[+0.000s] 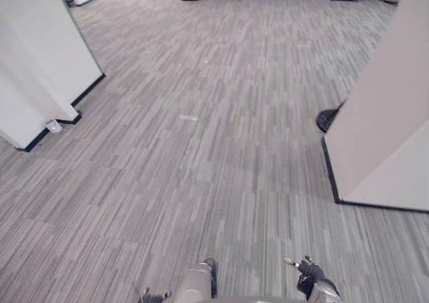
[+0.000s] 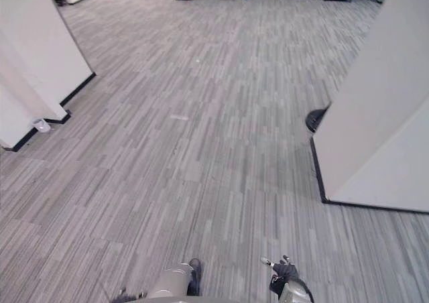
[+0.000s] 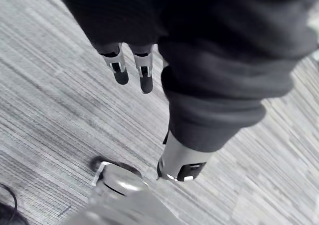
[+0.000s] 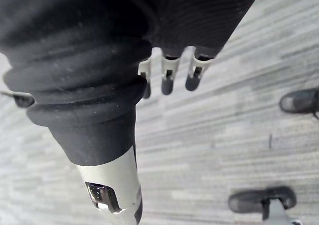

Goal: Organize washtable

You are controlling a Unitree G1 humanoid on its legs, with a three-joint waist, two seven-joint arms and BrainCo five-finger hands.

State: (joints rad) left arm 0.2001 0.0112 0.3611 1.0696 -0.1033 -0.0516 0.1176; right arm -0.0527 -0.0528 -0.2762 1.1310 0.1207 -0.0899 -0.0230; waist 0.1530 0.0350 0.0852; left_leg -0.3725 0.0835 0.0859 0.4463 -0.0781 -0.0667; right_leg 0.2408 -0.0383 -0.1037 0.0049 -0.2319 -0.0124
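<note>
Grey carpet point(image 1: 201, 149) | white partitions point(image 1: 40, 62) at 10 and 2 o'clock | left hand point(image 3: 145, 76) loose, empty | right hand point(image 4: 167, 81) loose, empty

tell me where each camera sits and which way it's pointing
left eye: on the head, facing forward and down at carpet between white walls; right robot hand at bottom edge.
right eye: beside it, same scene.
left wrist: left arm, looking along the open left robot hand at carpet.
right wrist: right arm, along the open right robot hand at carpet.
shared: carpet in all.
</note>
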